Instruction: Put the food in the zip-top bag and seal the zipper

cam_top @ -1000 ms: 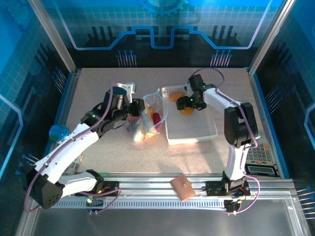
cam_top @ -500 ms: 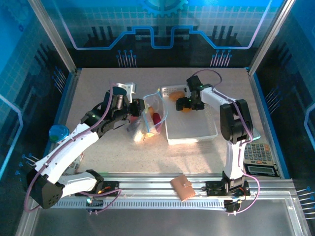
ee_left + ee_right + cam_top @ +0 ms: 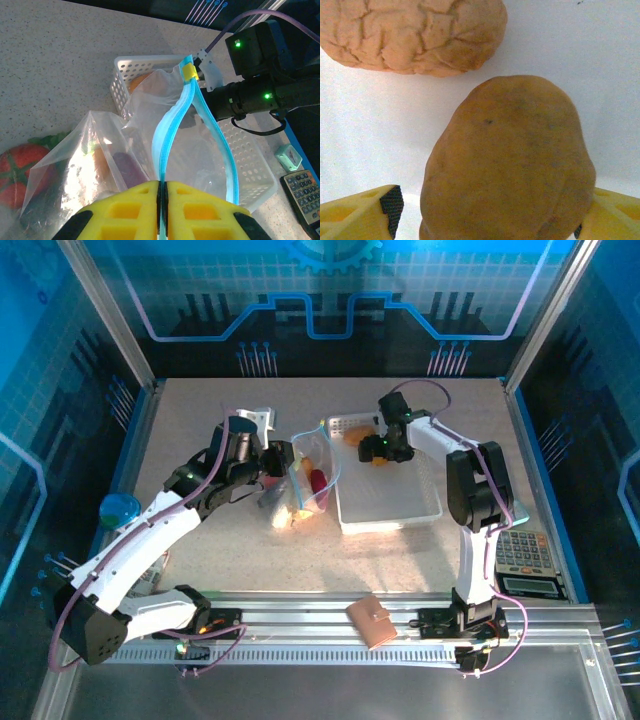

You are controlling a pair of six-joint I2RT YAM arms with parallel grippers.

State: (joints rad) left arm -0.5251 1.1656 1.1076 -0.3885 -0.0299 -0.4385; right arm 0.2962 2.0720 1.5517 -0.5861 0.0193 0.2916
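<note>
My left gripper (image 3: 163, 200) is shut on the light-blue zipper (image 3: 172, 125) of the clear zip-top bag (image 3: 315, 475) and holds its mouth open beside the basket. A yellow slider (image 3: 188, 72) sits at the zipper's far end. Inside the bag lie food pieces, among them an orange-tan one (image 3: 318, 480) and a dark purple one (image 3: 125, 167). My right gripper (image 3: 487, 220) is open, low in the white basket (image 3: 390, 502), its fingers on either side of a tan potato (image 3: 510, 160). The left finger stands apart from it. A crusty tan piece (image 3: 410, 35) lies just beyond.
A red tomato (image 3: 20, 172) lies outside the bag on its left. A brown wallet (image 3: 371, 621) sits on the front rail, a calculator (image 3: 525, 562) at the right edge and a blue round object (image 3: 120, 508) at the left edge.
My right gripper has shifted slightly left and toward the far end of the basket, down over the potato, and its jaws have narrowed a little. The left arm and bag have stayed still.
</note>
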